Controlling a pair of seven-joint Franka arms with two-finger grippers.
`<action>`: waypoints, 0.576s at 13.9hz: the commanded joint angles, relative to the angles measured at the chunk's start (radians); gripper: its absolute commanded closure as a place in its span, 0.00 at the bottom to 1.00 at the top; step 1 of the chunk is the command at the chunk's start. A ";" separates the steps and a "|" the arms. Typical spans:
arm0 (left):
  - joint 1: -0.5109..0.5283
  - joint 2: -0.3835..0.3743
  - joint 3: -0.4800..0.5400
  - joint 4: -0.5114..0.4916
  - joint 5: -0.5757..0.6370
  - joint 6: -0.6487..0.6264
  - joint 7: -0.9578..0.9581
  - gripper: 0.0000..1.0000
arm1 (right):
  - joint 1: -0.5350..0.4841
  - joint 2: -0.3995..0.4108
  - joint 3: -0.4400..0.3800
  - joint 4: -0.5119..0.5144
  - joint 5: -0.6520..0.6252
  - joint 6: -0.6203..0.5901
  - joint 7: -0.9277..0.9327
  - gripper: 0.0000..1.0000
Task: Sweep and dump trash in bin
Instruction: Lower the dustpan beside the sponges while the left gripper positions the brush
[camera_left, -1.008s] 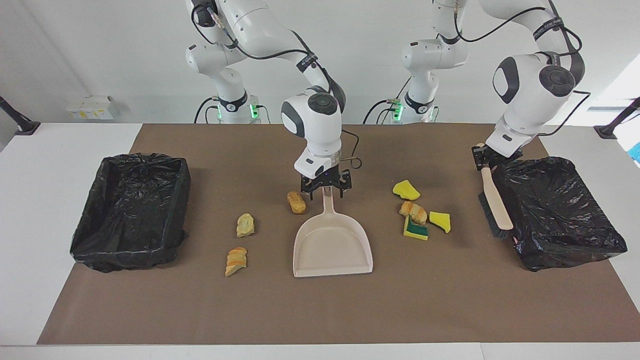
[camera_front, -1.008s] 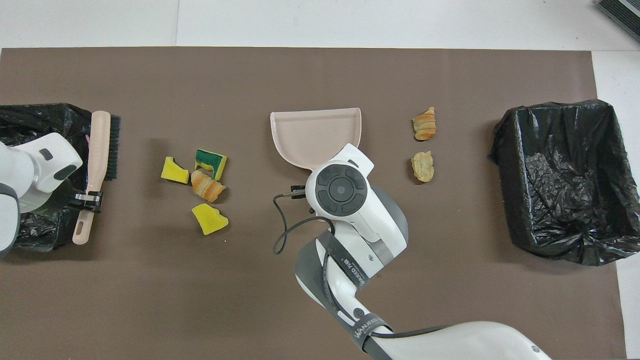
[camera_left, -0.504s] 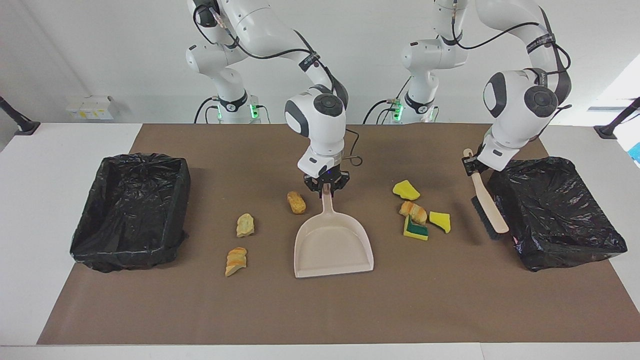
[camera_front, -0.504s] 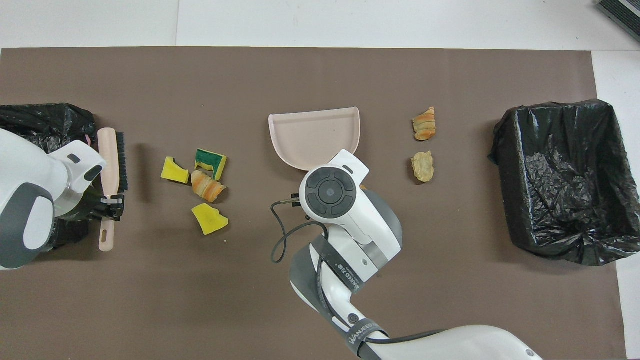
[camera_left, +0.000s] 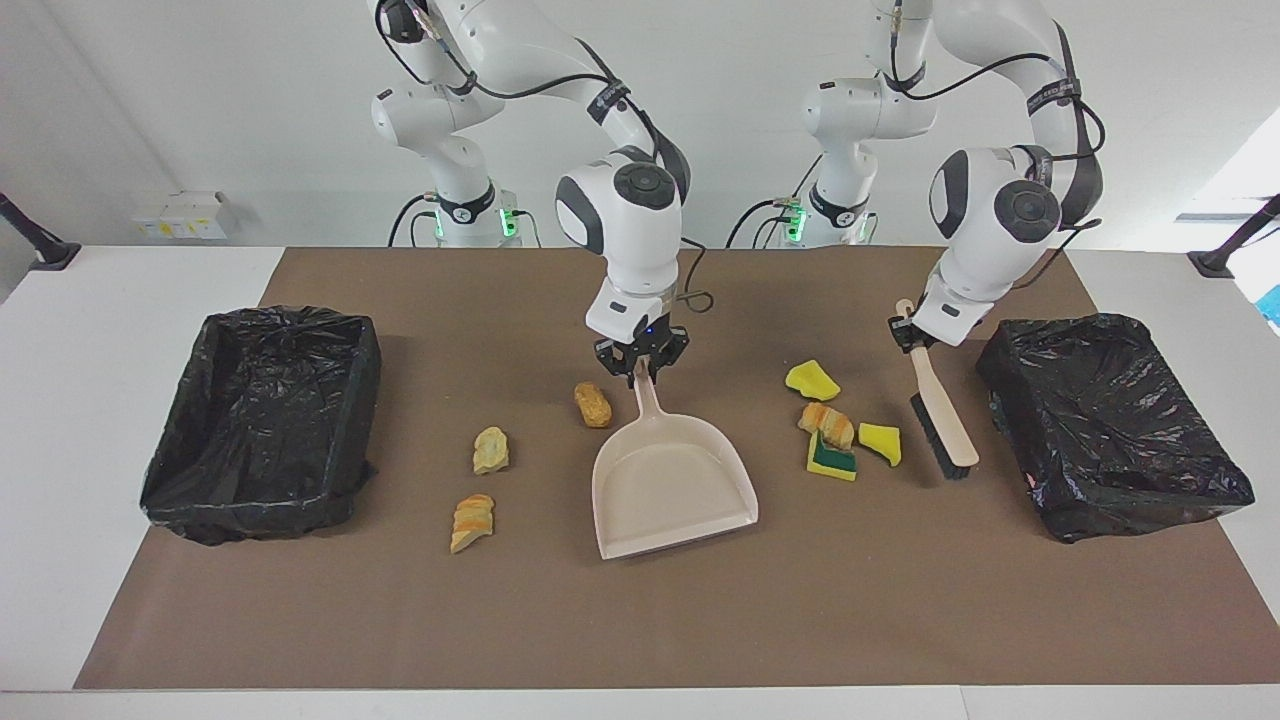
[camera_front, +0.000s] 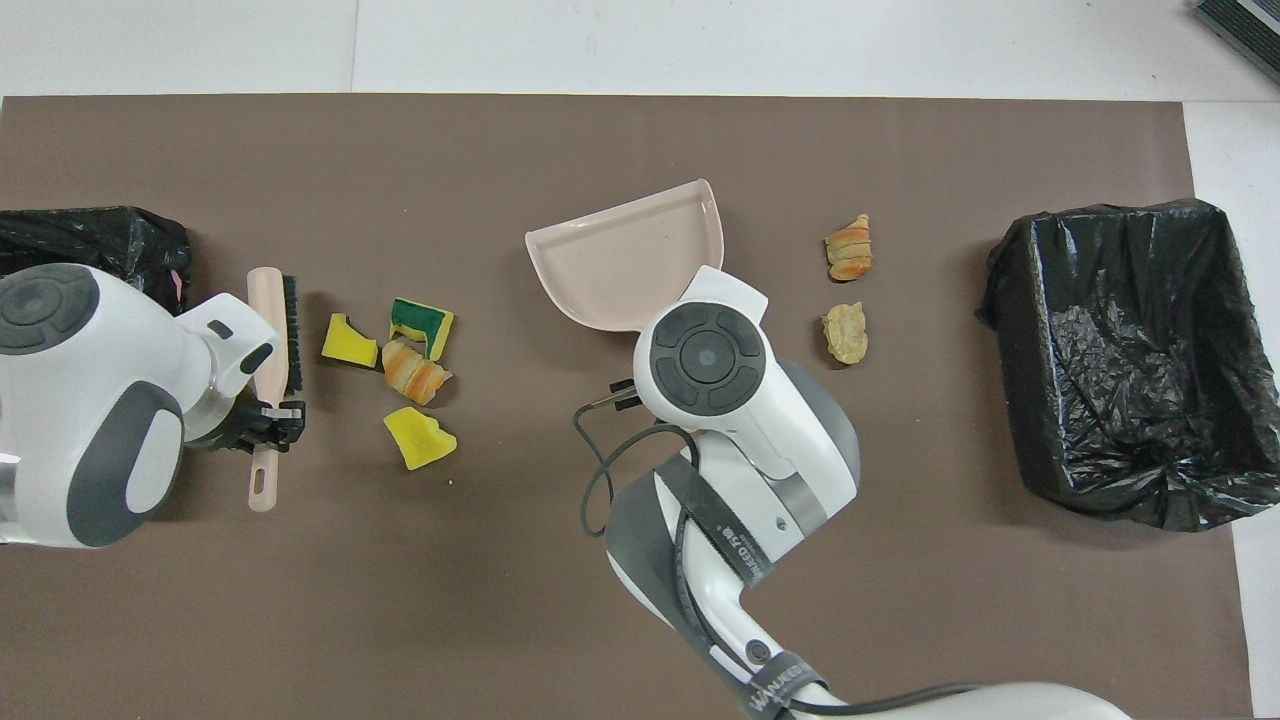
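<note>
Facing view: right end effector (camera_left: 640, 367) clamped the dustpan (camera_left: 672, 484) handle; pan sat mid-tabletop, tilted. Left end effector (camera_left: 905, 335) held the brush (camera_left: 938, 418) beside four scraps (camera_left: 838, 425); three more (camera_left: 490, 449) lay toward the right arm's end. Two lined bins (camera_left: 262, 420) stood at the ends.

Overhead view: brush (camera_front: 270, 330) bristles faced the sponge cluster (camera_front: 400, 365); dustpan (camera_front: 620, 255) mouth pointed away. Risk: swept scraps miss the pan, because its mouth is not turned toward them.
</note>
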 joint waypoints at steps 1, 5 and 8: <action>-0.082 -0.024 0.011 -0.076 0.018 0.027 -0.139 1.00 | -0.042 -0.084 0.007 -0.013 -0.005 -0.117 -0.243 1.00; -0.150 -0.044 0.008 -0.108 0.001 0.039 -0.162 1.00 | -0.100 -0.111 0.005 -0.027 -0.011 -0.249 -0.690 1.00; -0.199 -0.045 0.008 -0.111 -0.112 0.038 -0.146 1.00 | -0.143 -0.109 0.007 -0.045 -0.010 -0.226 -0.973 1.00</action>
